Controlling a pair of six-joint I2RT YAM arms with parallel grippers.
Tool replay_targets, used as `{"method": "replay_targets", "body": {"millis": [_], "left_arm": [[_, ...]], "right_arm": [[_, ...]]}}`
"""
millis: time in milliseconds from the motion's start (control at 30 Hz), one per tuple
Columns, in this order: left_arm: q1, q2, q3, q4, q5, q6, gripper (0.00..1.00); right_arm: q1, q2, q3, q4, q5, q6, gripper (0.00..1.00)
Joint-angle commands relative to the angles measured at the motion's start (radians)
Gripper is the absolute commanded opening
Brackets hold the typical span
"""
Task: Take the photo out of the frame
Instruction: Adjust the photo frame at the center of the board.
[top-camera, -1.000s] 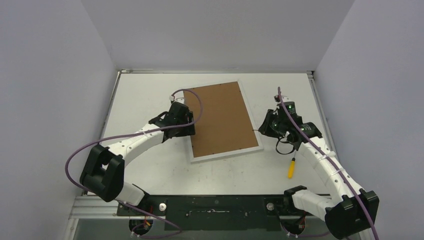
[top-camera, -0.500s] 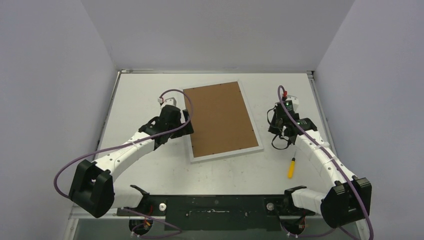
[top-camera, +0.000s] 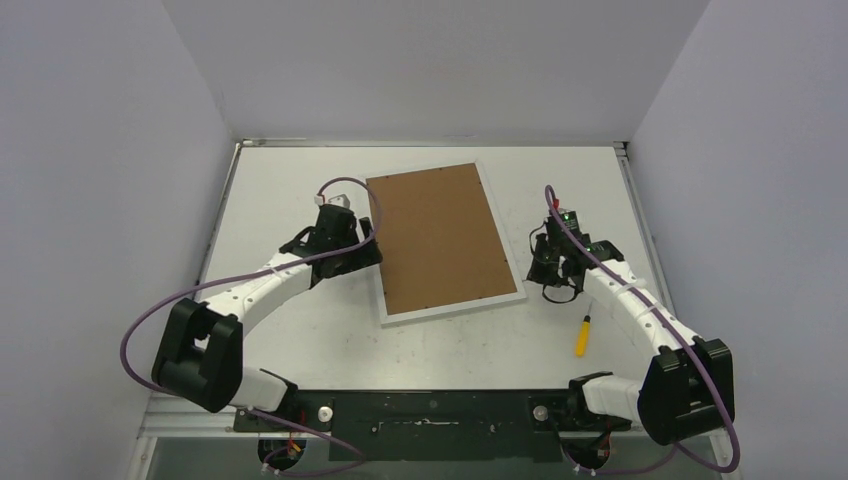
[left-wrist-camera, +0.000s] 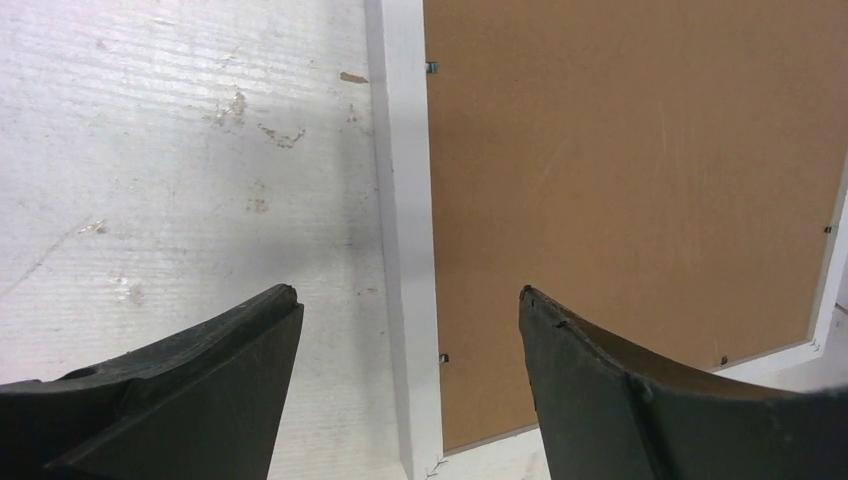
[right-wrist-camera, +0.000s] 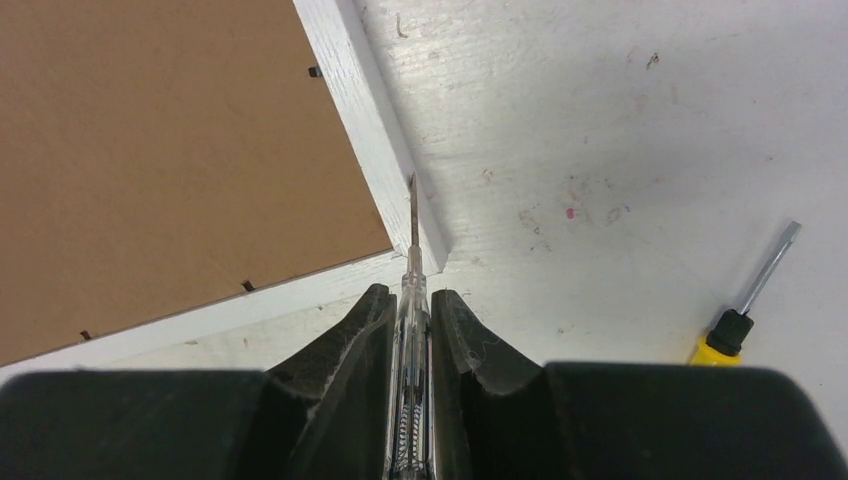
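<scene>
The white bench (top-camera: 270, 190) carries the frame (top-camera: 452, 308) at its middle. The frame lies face down and a little askew, its long sides running from the far edge toward the near edge and leaning slightly toward the right edge. Its brown back panel (top-camera: 440, 235) faces up inside the white border and covers the photo, which shows in no view.

The left arm (top-camera: 260, 290) reaches in from the near left corner to the frame's left long side. The left jaws stand released and wide apart with nothing between them. In the wrist view one finger (left-wrist-camera: 200, 390) is over bare bench, the other (left-wrist-camera: 640, 390) is over the brown panel, and the white border runs up between them.

The right arm (top-camera: 625, 300) bends in from the near right corner. The right jaws are clenched on a thin clear screwdriver (right-wrist-camera: 410, 330). Its tip is at the outer edge of the frame's right border, just up from the near right corner of the frame. Whether it touches, I cannot tell.

A yellow screwdriver (top-camera: 582, 335) lies flat on the bench toward the near right corner, apart from the frame.

Small metal tabs (left-wrist-camera: 432, 68) sit along the panel's edge.
</scene>
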Motion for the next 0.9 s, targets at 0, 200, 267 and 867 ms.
{"method": "replay_targets", "body": {"millis": [0, 200, 267, 867], "left_arm": [[0.015, 0.039, 0.063, 0.062, 0.060, 0.025, 0.77], [0.025, 0.103, 0.089, 0.107, 0.140, 0.056, 0.77], [0.024, 0.120, 0.093, 0.120, 0.151, 0.063, 0.73], [0.024, 0.156, 0.095, 0.037, -0.058, 0.111, 0.61]], "right_arm": [[0.003, -0.008, 0.006, -0.034, -0.098, -0.033, 0.05], [0.004, -0.058, -0.007, -0.078, -0.186, -0.027, 0.05], [0.004, -0.068, -0.017, -0.080, -0.208, -0.012, 0.05], [0.003, -0.191, 0.009, -0.118, -0.063, 0.043, 0.05]]}}
